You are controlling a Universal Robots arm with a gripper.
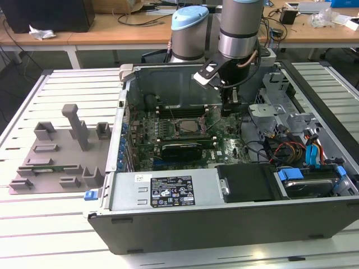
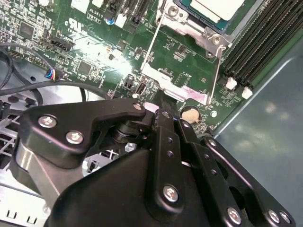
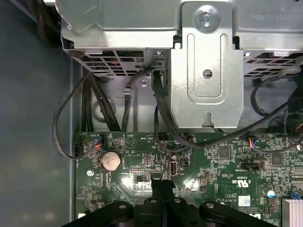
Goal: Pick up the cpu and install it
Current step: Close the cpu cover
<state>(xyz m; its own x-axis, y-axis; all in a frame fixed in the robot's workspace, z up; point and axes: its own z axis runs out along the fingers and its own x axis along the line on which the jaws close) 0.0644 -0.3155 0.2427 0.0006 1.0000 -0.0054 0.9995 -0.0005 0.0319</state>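
The cpu (image 2: 218,6), a silver square chip with a pale rim, lies in the metal socket frame (image 2: 189,23) on the green motherboard (image 2: 94,52). In the exterior view the socket (image 1: 187,124) sits mid-board inside the open computer case. My gripper (image 1: 229,110) hangs low over the board just to the exterior view's right of the socket. In both wrist views the gripper (image 2: 161,101) (image 3: 163,183) has its black fingers closed together with nothing between them, the tips close above the board beside the socket's lever tab (image 2: 176,89) and a coin battery (image 2: 191,114).
A grey moulded tray (image 1: 56,151) with upright posts lies at the exterior view's left of the case. A metal drive cage (image 3: 203,71) and black cables (image 3: 94,104) crowd the board's edge. Memory slots (image 2: 255,42) flank the socket. The power supply (image 1: 168,190) spans the case front.
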